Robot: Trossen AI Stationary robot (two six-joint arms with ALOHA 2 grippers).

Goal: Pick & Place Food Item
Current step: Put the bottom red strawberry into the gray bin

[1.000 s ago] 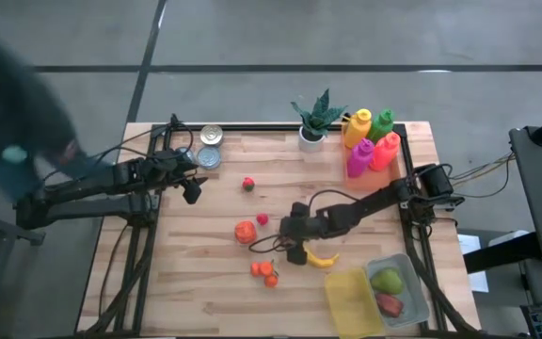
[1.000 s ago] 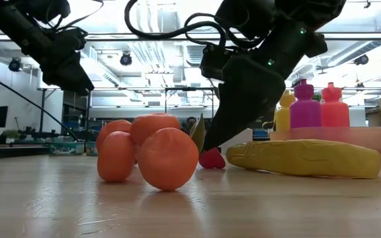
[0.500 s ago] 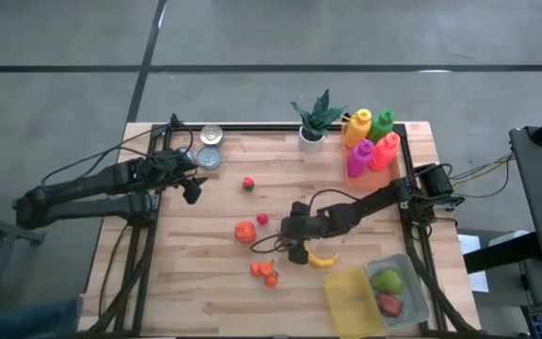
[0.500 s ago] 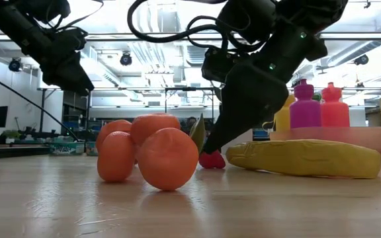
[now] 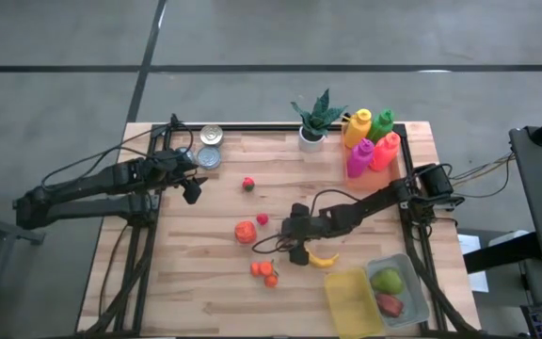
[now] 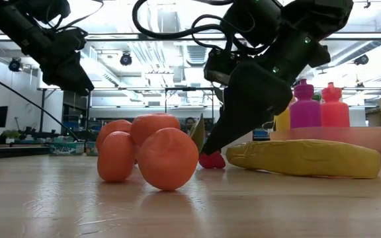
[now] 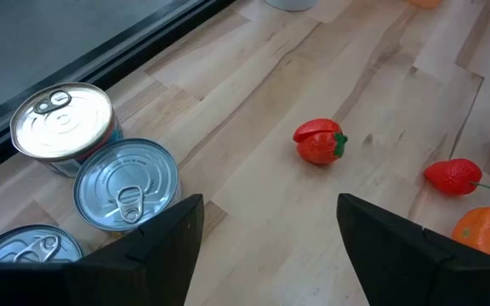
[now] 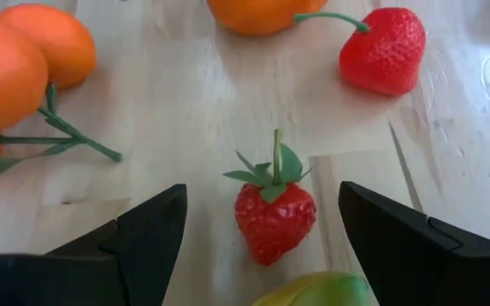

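Right wrist: strawberry [image 8: 274, 218] between open fingers [image 8: 147, 246].

Red strawberry [image 8: 274, 214] lies on wood, green stem up, beside banana [image 5: 323, 259].

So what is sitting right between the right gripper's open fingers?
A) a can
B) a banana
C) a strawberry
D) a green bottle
C: in the right wrist view, a strawberry with a green leafy stem lies on the wooden table, centred between the open fingers of the right gripper, not yet gripped.
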